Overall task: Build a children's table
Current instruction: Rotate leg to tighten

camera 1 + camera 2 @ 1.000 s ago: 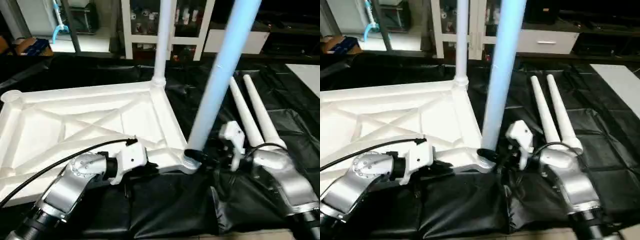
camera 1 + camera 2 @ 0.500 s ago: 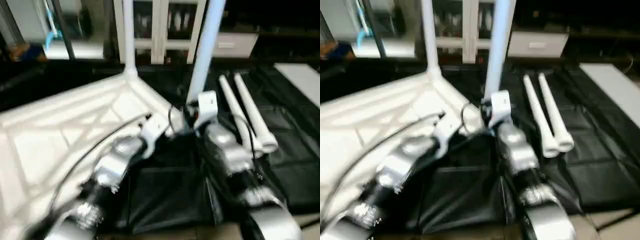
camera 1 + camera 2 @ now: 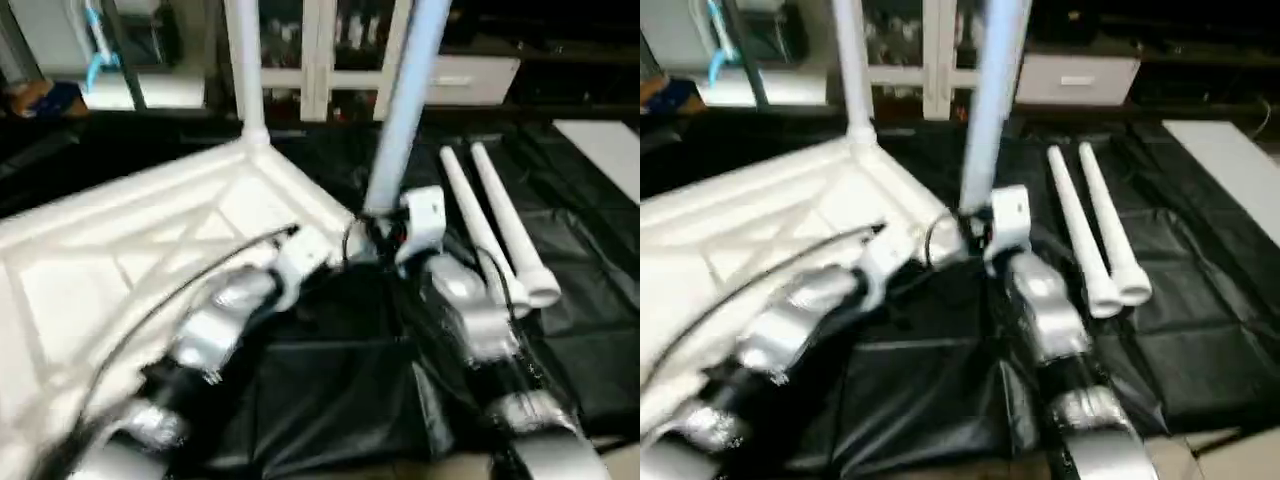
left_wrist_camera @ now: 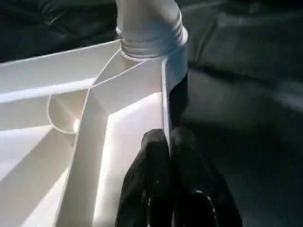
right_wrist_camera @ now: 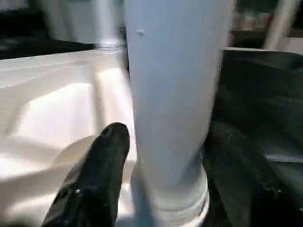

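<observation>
Two legs already stand in the upturned table top [image 3: 120, 250] on the black-covered bench [image 3: 330, 400]; the left hand [image 4: 169, 142], closed, pinches its rim steady while the right hand [image 5: 161, 156], fingers apart, straddles the nearer leg [image 3: 400, 110]; two spare legs [image 3: 500, 230] wait alongside.

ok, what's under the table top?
Black sheeting lies under the table top at its visible edges. Whatever sits beneath the middle is covered by the top itself.
</observation>
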